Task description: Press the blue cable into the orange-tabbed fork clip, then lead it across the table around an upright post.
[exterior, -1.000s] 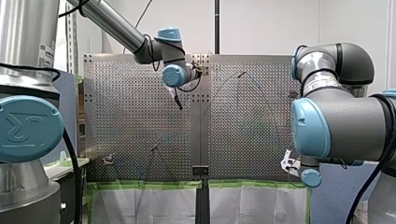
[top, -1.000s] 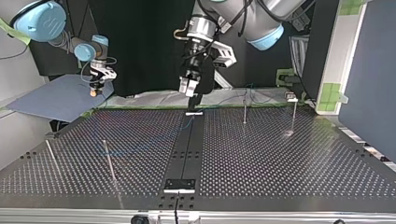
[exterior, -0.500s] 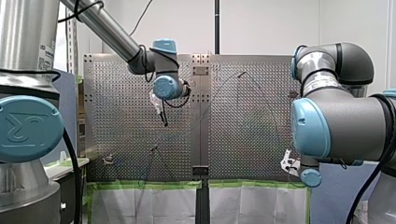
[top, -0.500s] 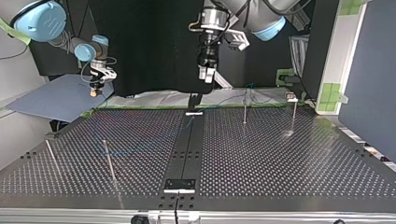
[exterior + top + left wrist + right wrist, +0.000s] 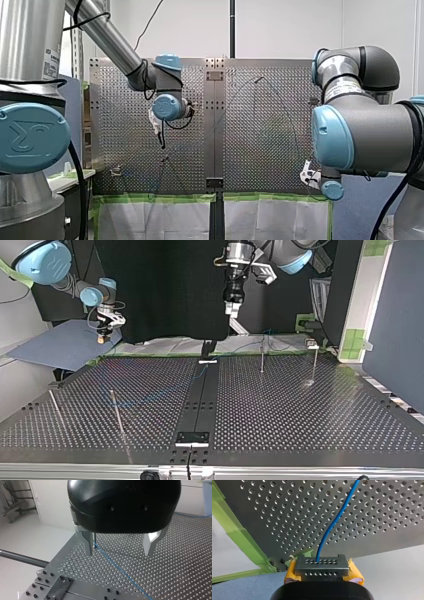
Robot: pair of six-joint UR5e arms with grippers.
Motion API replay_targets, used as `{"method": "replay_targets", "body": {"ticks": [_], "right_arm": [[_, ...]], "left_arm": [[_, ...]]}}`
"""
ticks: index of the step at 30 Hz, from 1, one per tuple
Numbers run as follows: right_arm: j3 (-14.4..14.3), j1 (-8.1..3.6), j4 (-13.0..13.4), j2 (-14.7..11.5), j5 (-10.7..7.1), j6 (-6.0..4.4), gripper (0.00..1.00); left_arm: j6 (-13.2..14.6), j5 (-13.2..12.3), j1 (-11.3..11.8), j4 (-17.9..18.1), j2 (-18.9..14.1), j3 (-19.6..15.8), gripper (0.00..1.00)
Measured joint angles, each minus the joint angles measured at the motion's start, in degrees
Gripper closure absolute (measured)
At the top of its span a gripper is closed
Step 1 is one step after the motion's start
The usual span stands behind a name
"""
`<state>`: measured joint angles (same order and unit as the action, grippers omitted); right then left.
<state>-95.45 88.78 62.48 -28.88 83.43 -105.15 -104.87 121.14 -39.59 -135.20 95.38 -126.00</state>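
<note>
**Slack in blue cable (image 5: pixel 117 567) — thin, limp, probably light**

Lying loose on the worktop (image 5: pixel 180 562), passing under left gripper (image 5: pixel 119 553) — hovering, pointing down, fingers spread and empty. Judging a snug pinch on that straight run best. Clenching the cable's end by the worktop edge with right gripper (image 5: pixel 322 568).
</note>
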Motion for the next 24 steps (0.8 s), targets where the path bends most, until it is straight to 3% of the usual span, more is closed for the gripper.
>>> {"method": "replay_targets", "body": {"ticks": [12,24], "right_arm": [[0.0,0.35,-0.7,0.0,0.05,0.18,1.0],[0.0,0.38,-0.8,0.0,0.07,0.19,1.0]], "left_arm": [[3.0,-3.2,1.7,5.3,0.7,-5.3,0.02],[3.2,-3.4,1.9,5.9,1.0,-5.9,0.02]]}}
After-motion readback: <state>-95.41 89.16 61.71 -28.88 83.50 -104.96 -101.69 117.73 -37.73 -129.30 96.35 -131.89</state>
